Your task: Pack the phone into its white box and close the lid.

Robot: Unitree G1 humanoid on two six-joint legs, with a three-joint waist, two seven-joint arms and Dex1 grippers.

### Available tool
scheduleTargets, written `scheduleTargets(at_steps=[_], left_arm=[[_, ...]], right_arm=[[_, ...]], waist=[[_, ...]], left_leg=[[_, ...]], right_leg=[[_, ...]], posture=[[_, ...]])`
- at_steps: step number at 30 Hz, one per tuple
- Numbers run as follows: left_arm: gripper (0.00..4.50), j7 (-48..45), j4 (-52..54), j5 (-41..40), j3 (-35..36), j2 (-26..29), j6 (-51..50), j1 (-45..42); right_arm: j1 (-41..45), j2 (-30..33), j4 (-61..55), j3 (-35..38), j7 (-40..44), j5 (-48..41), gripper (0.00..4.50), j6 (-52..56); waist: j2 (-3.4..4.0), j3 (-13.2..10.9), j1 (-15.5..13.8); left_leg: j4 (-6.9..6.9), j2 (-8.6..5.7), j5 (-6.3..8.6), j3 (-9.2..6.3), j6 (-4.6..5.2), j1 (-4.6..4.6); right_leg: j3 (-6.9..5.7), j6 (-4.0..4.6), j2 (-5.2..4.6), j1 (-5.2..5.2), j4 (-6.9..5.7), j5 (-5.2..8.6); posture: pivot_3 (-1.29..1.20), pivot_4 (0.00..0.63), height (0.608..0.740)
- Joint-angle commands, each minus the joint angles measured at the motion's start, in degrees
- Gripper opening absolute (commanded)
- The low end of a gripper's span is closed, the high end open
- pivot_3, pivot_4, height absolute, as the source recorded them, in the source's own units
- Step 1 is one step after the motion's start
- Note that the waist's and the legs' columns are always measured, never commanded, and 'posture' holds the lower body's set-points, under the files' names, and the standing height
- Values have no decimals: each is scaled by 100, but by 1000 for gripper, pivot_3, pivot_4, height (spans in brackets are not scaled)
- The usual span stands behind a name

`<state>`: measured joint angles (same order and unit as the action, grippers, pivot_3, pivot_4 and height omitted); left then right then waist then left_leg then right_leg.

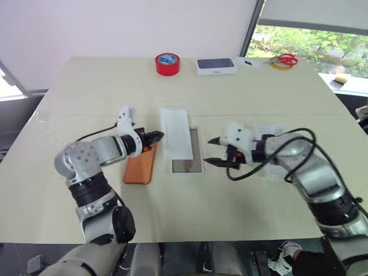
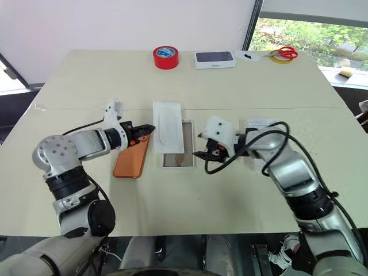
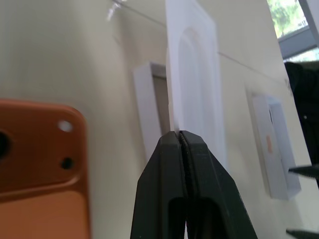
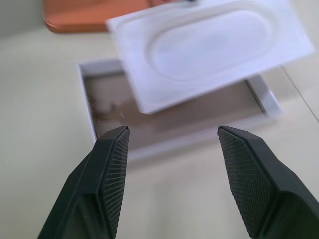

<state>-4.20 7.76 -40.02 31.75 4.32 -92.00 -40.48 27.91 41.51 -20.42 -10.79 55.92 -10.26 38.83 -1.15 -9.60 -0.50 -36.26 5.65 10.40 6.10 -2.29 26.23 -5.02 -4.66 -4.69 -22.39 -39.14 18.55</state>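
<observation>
My left gripper (image 1: 156,137), pinched shut on the thin white insert (image 1: 175,133), holds it over the white box (image 1: 188,167); my right gripper (image 4: 172,139) stands open nearby. The phone (image 1: 141,165), rigid, smooth and likely slippery, lies flat on the table (image 1: 230,207) beside the box: best gripped across its long edges.

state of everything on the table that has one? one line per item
left gripper: shut on the white insert
right gripper: open, holding nothing
white insert: lifted, held by its edge, partly over the white box
white box: open, nothing in it, tan floor showing
phone: flat on the table, back up, not in the box
lid: off the box, lying to the right of it
</observation>
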Motion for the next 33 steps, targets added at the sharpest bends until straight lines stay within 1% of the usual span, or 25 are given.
scheduleTargets(at_steps=[1, 4, 7, 12, 15, 18, 20, 22, 23, 26, 27, 30, 33], left_arm=[[0, 153, 294, -299, -241, -47, -50, 62], [0, 260, 297, -433, -320, -93, -50, 109], [0, 340, 335, -488, -521, -28, -50, 200], [0, 418, 371, -659, -615, 32, -50, 260], [898, 463, 407, -769, -608, 60, -50, 285], [2360, 429, 453, -936, -535, 126, -50, 238], [2360, 388, 465, -1049, -495, 201, -50, 184], [2425, 321, 504, -1117, -498, 352, -50, 130], [2425, 272, 532, -1121, -501, 448, -50, 110], [2425, -11, 676, -956, -700, 848, 208, 164], [2425, -263, 814, -802, -1026, 1194, 538, 311], [2425, -1073, 1128, -217, -1896, 2133, 1763, 853], [2425, -1758, 1206, 297, -2402, 2749, 2909, 1306]], right_arm=[[-58, 86, -264, 255, -96, -127, 2945, 9], [-67, 68, -267, 248, -167, -142, 2945, 28], [-29, 22, -213, 209, -253, -151, 2945, 8], [1, -28, -101, 112, -334, -112, 2945, -71], [25, -43, -43, 86, -369, -93, 2991, -105], [133, -118, 95, 62, -473, -39, 2991, -155], [219, -186, 182, 51, -540, -17, 2991, -166], [313, -262, 278, 26, -608, 21, 2440, -149], [357, -307, 324, 12, -654, 43, 2097, -116], [526, -495, 484, -87, -848, 135, 605, -5], [614, -618, 544, -170, -941, 182, 86, 51], [818, -983, 691, -457, -1218, 382, 31, 115], [1020, -1297, 988, -709, -1518, 681, 31, -1]], waist=[[0, 0, 22], [0, 0, 26], [0, 0, 7], [0, 0, -20], [0, 0, -18], [0, 0, -15], [0, 0, -6], [0, 0, -6], [0, 0, -7], [0, 0, 1], [1, 0, 3], [4, 2, 47], [6, 2, 70]], left_leg=[[2, 0, 0, 0, 1, -1], [3, 0, -2, 2, -3, -2], [2, 0, -2, 1, -3, -2], [0, -1, -2, 1, -3, -1], [0, -1, -2, 1, -4, -1], [0, -1, -3, 1, -5, -1], [0, -1, -3, 2, -6, -2], [1, -1, -6, 1, -9, -1], [2, 0, -8, 1, -13, -1], [2, 0, -8, 2, -13, -1], [3, 0, -8, 2, -14, -2], [10, 1, -11, 6, -19, -2], [13, 2, -12, 12, -21, -1]], right_leg=[[1, 0, 0, 0, 0, 0], [1, 0, 0, -1, 0, 0], [1, 0, 0, 0, 0, 0], [1, 0, -1, 1, 1, 0], [1, 0, -1, 2, 2, 0], [1, 0, -1, 1, 2, 0], [1, 0, -1, 1, 1, 0], [1, 0, -1, 0, 1, 0], [1, 0, 0, -1, 1, 0], [1, 0, 0, -2, 1, 0], [1, 0, 0, -2, 1, 0], [2, 1, 1, -7, 1, 0], [4, 2, 1, -12, 1, 0]], posture=[[0, 150, 730], [0, 150, 730], [0, 150, 730], [0, 150, 730], [0, 150, 730], [0, 150, 730], [0, 150, 730], [0, 150, 730], [0, 150, 730], [0, 150, 730], [0, 150, 730], [0, 150, 730], [0, 150, 730]])
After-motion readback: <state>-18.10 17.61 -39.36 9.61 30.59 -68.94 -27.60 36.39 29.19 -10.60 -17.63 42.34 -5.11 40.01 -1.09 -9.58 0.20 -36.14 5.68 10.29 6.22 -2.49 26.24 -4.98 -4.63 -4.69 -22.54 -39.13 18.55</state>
